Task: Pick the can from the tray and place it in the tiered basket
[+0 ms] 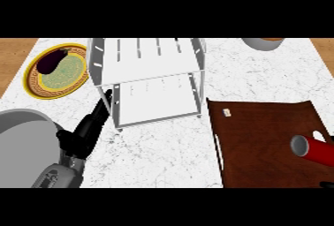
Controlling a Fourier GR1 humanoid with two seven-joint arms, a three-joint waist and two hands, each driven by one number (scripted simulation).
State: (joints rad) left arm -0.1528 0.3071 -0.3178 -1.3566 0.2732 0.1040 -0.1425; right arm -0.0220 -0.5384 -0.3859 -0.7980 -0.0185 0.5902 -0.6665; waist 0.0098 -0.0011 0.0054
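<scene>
White marbled tabletop (163, 154) carries a dark brown wooden tray (261, 145) at right; the red cylindrical can (314, 149) lies tipped there, open end leftward, far from the straight-fingered, empty left hand (88, 128); right hand (326, 183) barely visible, state unclear.

A white marble counter (163, 154) spreads out below. At the far middle stands a white tiered basket (153, 79), its lower shelf directly beneath the upper one. To its left sits a yellow-rimmed plate (57, 71) with a dark eggplant (52, 60) lying on its far edge. The left hand (85, 130) shows at the near left, fingers straight, fingertips just beside the basket's left corner. On the right lies a brown wooden tray (261, 141); a red can (313, 149) lies on its side at the tray's right edge. A bowl (263, 43) peeks in at the far right.
</scene>
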